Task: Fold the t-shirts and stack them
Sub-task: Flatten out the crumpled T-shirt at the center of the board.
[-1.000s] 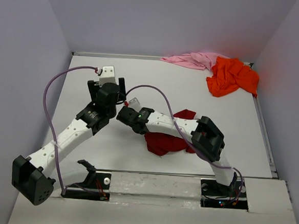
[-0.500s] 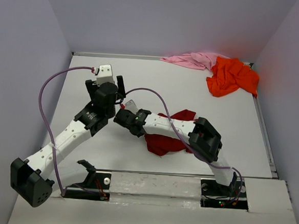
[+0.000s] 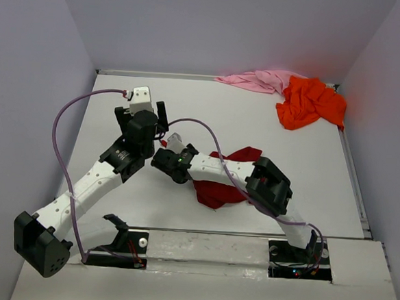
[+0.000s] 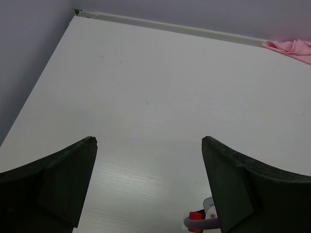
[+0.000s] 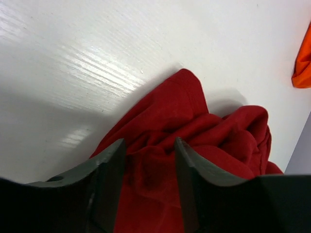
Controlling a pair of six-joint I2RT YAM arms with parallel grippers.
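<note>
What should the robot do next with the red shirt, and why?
Probably ease the right claw down and shut it on the dark red t-shirt. Its jaws stand open with the cloth showing between them. The shirt lies crumpled in a heap, not spread flat, so it likely needs a grip to pull it out for folding.

Top external: high, behind the arm bases, looks down and forward, far off, whole table (image 3: pixel 243 119) in frame. Left wrist: high, past left gripper (image 4: pixel 148 141), faces far wall; shares pink t-shirt (image 4: pixel 291 47) with top. Right wrist: very close, past right gripper (image 5: pixel 149 141), down onto dark red t-shirt (image 5: pixel 204 141); that and orange t-shirt (image 5: pixel 302 68) edge shared with top.
</note>
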